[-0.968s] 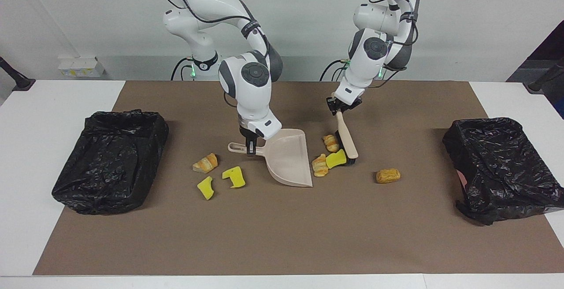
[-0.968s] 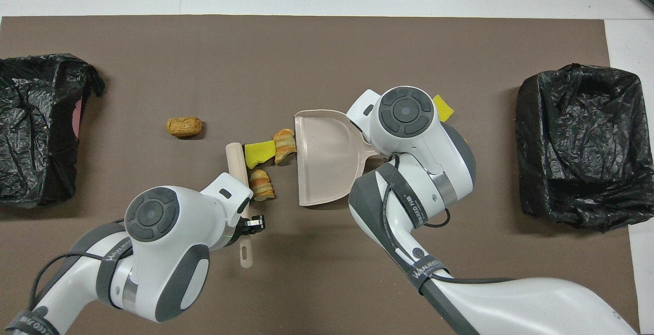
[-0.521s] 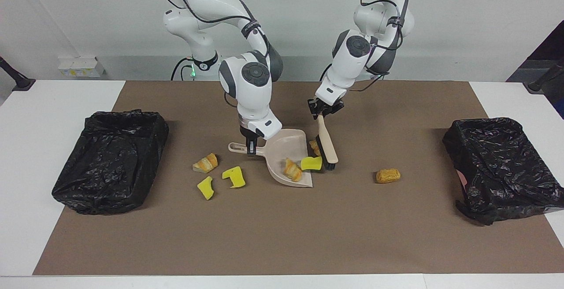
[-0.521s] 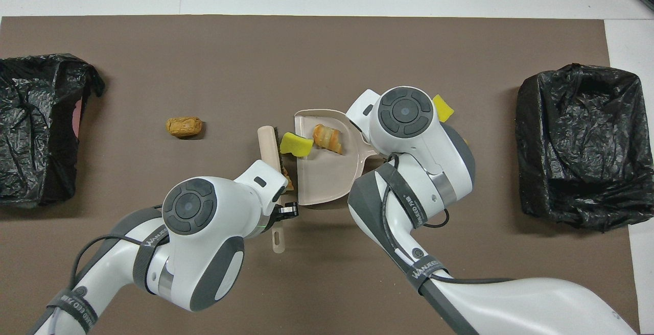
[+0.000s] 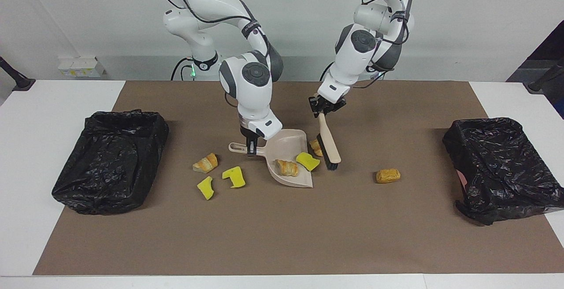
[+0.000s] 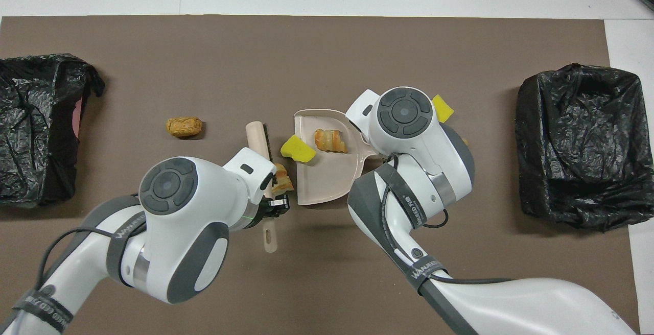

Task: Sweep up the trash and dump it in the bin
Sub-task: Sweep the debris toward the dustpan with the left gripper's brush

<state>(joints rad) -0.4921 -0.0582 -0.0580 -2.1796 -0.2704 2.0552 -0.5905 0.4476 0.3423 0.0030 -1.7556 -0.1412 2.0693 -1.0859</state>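
The brush [image 5: 328, 141] is held by the left gripper [image 5: 325, 106], its long axis along the mouth of the dustpan [image 5: 288, 159] gripped by the right gripper [image 5: 252, 141]; one croissant [image 5: 315, 146] apparently lies between them, outside.

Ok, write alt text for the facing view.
Right gripper holds a dustpan containing a croissant piece and a sponge chunk on its lip; left gripper holds a brush beside it. Five scraps remain on the mat.
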